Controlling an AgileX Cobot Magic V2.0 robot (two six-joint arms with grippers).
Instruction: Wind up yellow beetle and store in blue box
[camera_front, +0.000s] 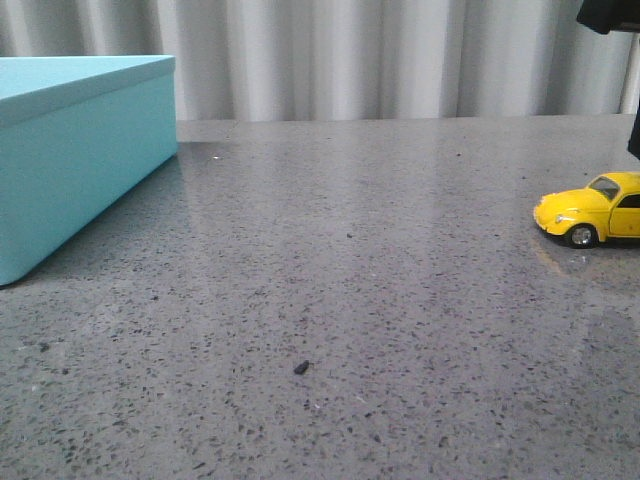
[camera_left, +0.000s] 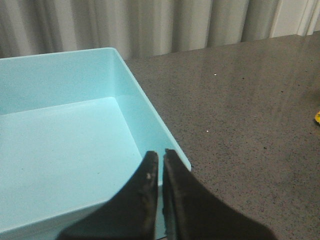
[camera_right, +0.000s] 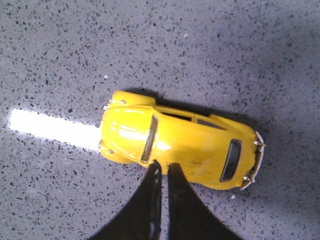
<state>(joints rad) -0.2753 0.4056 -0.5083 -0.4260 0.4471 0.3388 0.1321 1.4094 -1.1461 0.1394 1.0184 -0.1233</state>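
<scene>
Yellow beetle (camera_right: 185, 150) sits on the table right beneath my right claw (camera_right: 163, 169), fingers pinched together, gripping nothing, and that glossy, hard, likely light shell looks slippery, so I'd squeeze across its flanks.

Glossy yellow beetle (camera_right: 180, 147) w/ chrome bumper; smooth matt blue box (camera_front: 80, 165); speckled, polished grey stone-look table (camera_front: 350, 300)

Front cam sits low, looking forward across the table (camera_front: 330, 300). Left wrist cam looks down past the left gripper (camera_left: 161, 165) into the box (camera_left: 150, 107), close up. Right wrist cam is straight above the beetle (camera_right: 180, 147), right under its gripper (camera_right: 164, 170). Front view shares both.
</scene>
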